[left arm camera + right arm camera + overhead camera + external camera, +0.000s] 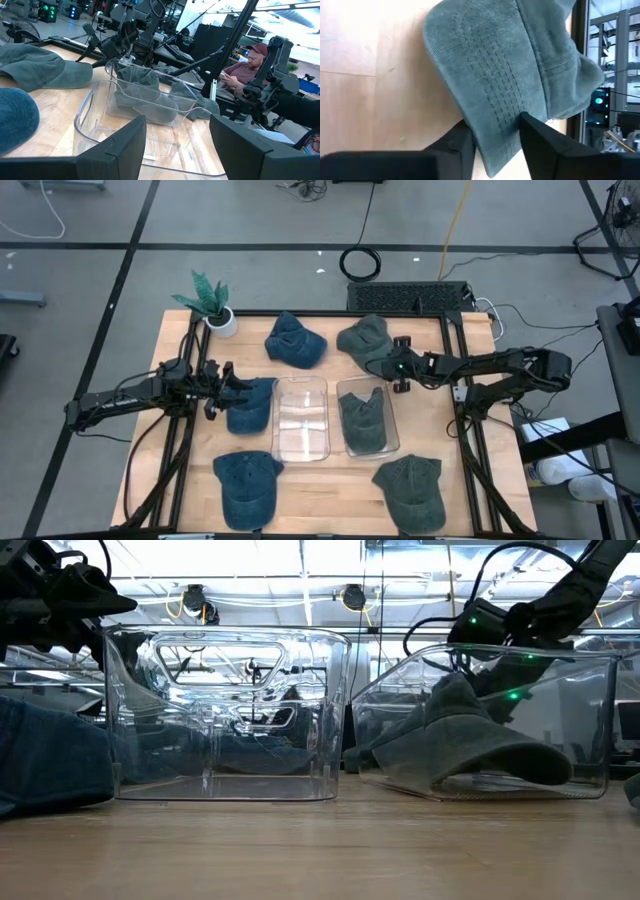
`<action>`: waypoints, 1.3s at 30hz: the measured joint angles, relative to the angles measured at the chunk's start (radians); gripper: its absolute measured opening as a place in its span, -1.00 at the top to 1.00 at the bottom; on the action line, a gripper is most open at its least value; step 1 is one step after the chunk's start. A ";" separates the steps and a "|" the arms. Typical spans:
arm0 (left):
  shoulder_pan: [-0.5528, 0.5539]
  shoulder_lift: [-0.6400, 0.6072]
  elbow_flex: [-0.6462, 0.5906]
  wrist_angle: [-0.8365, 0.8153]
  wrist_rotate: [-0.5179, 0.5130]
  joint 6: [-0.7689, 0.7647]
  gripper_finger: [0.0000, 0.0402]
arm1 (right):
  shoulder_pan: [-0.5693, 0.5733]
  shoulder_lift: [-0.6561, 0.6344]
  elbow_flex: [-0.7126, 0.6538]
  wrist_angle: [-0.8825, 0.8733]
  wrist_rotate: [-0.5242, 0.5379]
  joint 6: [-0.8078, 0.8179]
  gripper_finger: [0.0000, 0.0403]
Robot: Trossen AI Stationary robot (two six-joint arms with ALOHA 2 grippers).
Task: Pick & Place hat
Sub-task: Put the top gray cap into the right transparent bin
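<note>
- The right gripper (398, 370) sits at the brim edge of the green cap (364, 340) lying at the back right of the table (470, 500); in the right wrist view its two fingers (540, 142) straddle the green cap's brim (495, 95), one on each side of the fabric, still closing on it; I judge this a pinch on the brim.
- From the fingers the cap's crown lies away toward the back left; its long axis, brim to crown, runs roughly in line with the gripper's reach, brim pointing at the gripper.
- The right arm is plainly the nearer one to this cap; the right clear bin (392, 442), which already holds another green cap (364, 416), lies just in front of the gripper, toward the table's near edge; so the coming move, I judge, is a lift and a short carry that way.
- The left gripper (222, 383) hovers at the left side of a blue cap (248, 404) that lies just beside the left clear bin (300, 450); its fingers (125, 147) are spread apart and hold nothing; this bin is empty.
- Other caps: a blue one (293, 342) at the back; a blue one (245, 485) and a green one (412, 488) at the front.
</note>
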 joint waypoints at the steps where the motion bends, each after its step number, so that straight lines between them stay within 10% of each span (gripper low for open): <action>1: 0.000 0.000 0.000 0.000 0.000 0.000 -0.13 | 0.000 0.000 0.000 0.001 0.002 0.000 0.45; 14: 0.000 0.000 0.000 0.000 0.000 0.000 -0.13 | 0.001 0.000 -0.001 0.007 0.012 0.020 0.64; 39: 0.000 0.000 0.000 0.000 0.000 0.000 -0.13 | 0.158 -0.132 -0.004 0.044 0.457 0.153 0.99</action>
